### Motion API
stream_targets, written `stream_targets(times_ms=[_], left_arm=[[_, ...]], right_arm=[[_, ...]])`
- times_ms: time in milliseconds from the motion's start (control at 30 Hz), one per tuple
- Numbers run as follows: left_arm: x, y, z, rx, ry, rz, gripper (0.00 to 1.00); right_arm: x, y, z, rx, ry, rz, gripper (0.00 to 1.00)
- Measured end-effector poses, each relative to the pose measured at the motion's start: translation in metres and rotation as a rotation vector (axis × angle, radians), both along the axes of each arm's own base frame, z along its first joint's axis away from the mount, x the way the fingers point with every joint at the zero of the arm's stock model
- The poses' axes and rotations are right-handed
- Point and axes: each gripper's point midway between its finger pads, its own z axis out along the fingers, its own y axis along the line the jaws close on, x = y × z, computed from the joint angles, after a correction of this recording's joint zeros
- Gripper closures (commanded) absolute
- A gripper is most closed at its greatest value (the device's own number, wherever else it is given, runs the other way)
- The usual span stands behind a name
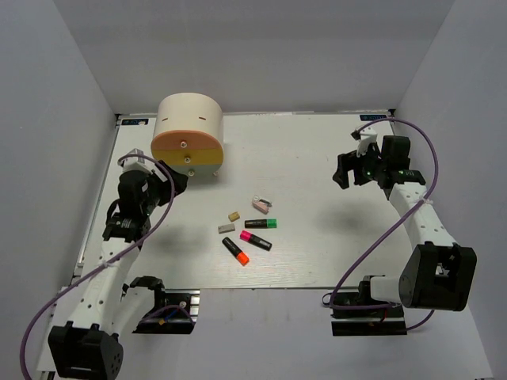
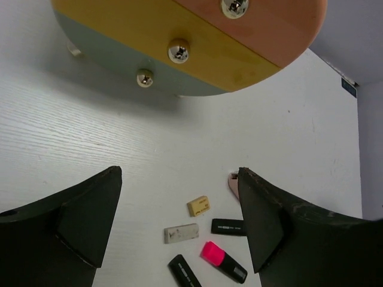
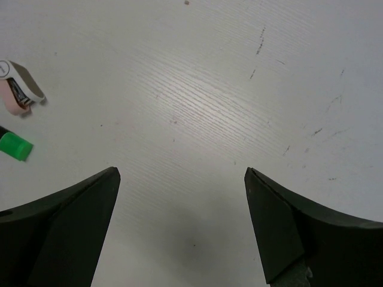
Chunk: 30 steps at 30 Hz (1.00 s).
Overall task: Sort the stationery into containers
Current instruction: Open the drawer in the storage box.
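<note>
Left gripper [image 2: 178,191] is wide open with nothing between its dark fingers, hanging over bare table [image 2: 72,155]. In the left wrist view it's pointed right at the front of the drum [image 2: 179,36], which fills the top of the frame. You can see an orange section over a yellow one, each with a small shiny knob [image 2: 178,51]. Below those there seems to be a greyish section with its own knob, though that colour could just be shadow. From the top camera the gripper sits at the drum's lower left, close to it but not touching.

Lower middle of that wrist frame has the stationery. The pink-white piece is highest, then the beige eraser [image 2: 198,206], the grey eraser [image 2: 181,233] just under it, and the pink highlighter [image 2: 222,262] lower right of that. The orange highlighter [image 1: 235,250] is cut off by the bottom edge there, but the top view shows it fine, lying angled at the bottom of the cluster. Everything lies loose in the middle of the table, none of it in the drum.

Right gripper [image 3: 179,179] is also spread open and empty, way over on the right side of the top view, well apart from the pile. Its own camera mostly sees scuffed white tabletop. At the left edge are the pink-white piece [image 3: 18,89] and, below it, the green highlighter [image 3: 15,146], with only its cap poking in.
</note>
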Motion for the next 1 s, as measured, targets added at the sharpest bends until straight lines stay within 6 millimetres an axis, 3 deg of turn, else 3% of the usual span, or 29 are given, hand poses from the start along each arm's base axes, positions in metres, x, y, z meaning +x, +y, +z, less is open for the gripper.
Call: stream_targets(times_ms=[167, 333, 400, 433, 467, 500, 533, 567, 600, 667, 733, 767, 833, 900, 1000], left_arm=[[0.012, -0.016, 0.000, -0.084, 0.016, -0.043, 0.14], [0.021, -0.030, 0.016, -0.209, -0.051, -0.070, 0.15], [0.023, -0.035, 0.018, -0.248, -0.063, -0.081, 0.16], [0.023, -0.037, 0.017, -0.267, -0.064, -0.086, 0.18], [0.024, -0.038, 0.016, -0.283, -0.065, -0.089, 0.22], [0.025, -0.039, 0.015, -0.300, -0.066, -0.090, 0.27], [0.026, -0.040, 0.014, -0.318, -0.066, -0.087, 0.36], [0.026, -0.039, 0.013, -0.334, -0.068, -0.081, 0.39], [0.026, -0.038, 0.013, -0.352, -0.072, -0.075, 0.42], [0.027, -0.035, 0.011, -0.391, -0.087, -0.053, 0.51], [0.025, -0.031, 0.004, -0.438, -0.090, -0.025, 0.53], [0.024, -0.029, 0.000, -0.460, -0.095, -0.011, 0.51], [0.024, -0.025, -0.007, -0.504, -0.100, 0.015, 0.42], [0.028, -0.022, -0.011, -0.554, -0.112, 0.032, 0.39], [0.040, -0.019, -0.009, -0.607, -0.137, 0.041, 0.32]], right_arm=[[-0.013, 0.009, -0.005, -0.015, 0.010, 0.119, 0.10], [-0.021, 0.020, -0.005, 0.012, 0.013, 0.198, 0.12], [-0.022, 0.023, -0.004, 0.020, 0.006, 0.219, 0.34], [-0.022, 0.024, -0.003, 0.023, 0.003, 0.228, 0.50], [-0.023, 0.025, -0.003, 0.027, 0.002, 0.235, 0.83], [-0.023, 0.026, -0.003, 0.033, 0.001, 0.240, 0.91], [-0.024, 0.028, -0.002, 0.043, 0.005, 0.242, 0.91], [-0.024, 0.029, -0.003, 0.049, 0.010, 0.243, 0.69], [-0.025, 0.030, -0.004, 0.060, 0.019, 0.241, 0.55], [-0.025, 0.032, -0.007, 0.076, 0.033, 0.249, 0.45], [-0.025, 0.034, -0.010, 0.088, 0.047, 0.253, 0.45], [-0.025, 0.035, -0.011, 0.093, 0.050, 0.256, 0.45], [-0.025, 0.036, -0.010, 0.100, 0.047, 0.262, 0.54], [-0.023, 0.038, -0.008, 0.111, 0.038, 0.266, 0.61], [-0.022, 0.041, -0.005, 0.128, 0.025, 0.276, 0.61]])
